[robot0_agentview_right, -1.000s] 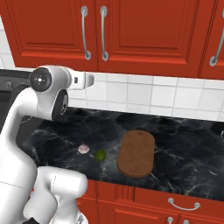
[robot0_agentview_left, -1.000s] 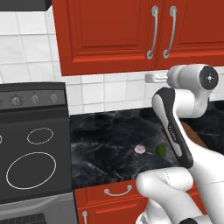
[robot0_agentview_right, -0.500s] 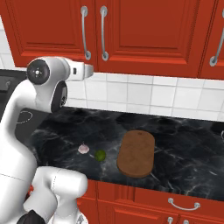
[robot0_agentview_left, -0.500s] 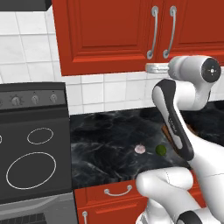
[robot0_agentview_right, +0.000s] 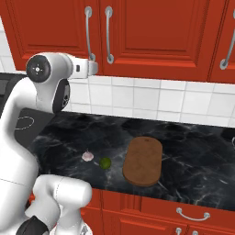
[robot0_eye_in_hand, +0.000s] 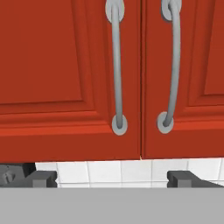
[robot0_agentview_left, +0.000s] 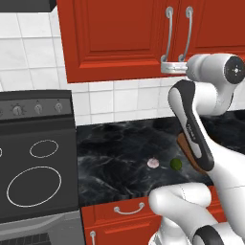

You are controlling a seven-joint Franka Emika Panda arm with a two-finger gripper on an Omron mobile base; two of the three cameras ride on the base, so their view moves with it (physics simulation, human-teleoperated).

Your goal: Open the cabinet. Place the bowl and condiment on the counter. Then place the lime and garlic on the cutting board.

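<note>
Left base view: I have the tool (robot0_agentview_left: 168, 67) raised to the lower edge of the cabinet (robot0_agentview_left: 119, 38), just below the two long handles where the doors meet. Both doors are shut. On the tabletop (robot0_agentview_left: 119, 153) the garlic (robot0_agentview_left: 153, 162) and the lime (robot0_agentview_left: 175, 164) lie close together, apart from each other; the cutting board (robot0_agentview_left: 184, 146) is mostly hidden behind my arm. Stovetop (robot0_agentview_left: 33, 177) to the left, not involved.

Right base view: the tool (robot0_agentview_right: 92, 68) sits beside the bottom end of the left handle (robot0_agentview_right: 87, 34), not touching as far as I can tell. The cutting board (robot0_agentview_right: 143, 160) is bare, with the lime (robot0_agentview_right: 105, 162) just to its left and the garlic (robot0_agentview_right: 87, 156) beyond that. Bowl and condiment are presumably behind the closed doors.

Hand view: the tool (robot0_eye_in_hand: 111, 177) is spread wide, fingertips (robot0_eye_in_hand: 41, 178) at the bottom, nothing between them. Both handles hang above, the left handle (robot0_eye_in_hand: 116, 65) and the right handle (robot0_eye_in_hand: 171, 65), either side of the door seam.

Judgement: the step in hand is the door opening, with nothing done yet. To do it well I should rise, centre the fingers on one handle only, close around its mid-span, then pull along the door's arc, not straight back.
</note>
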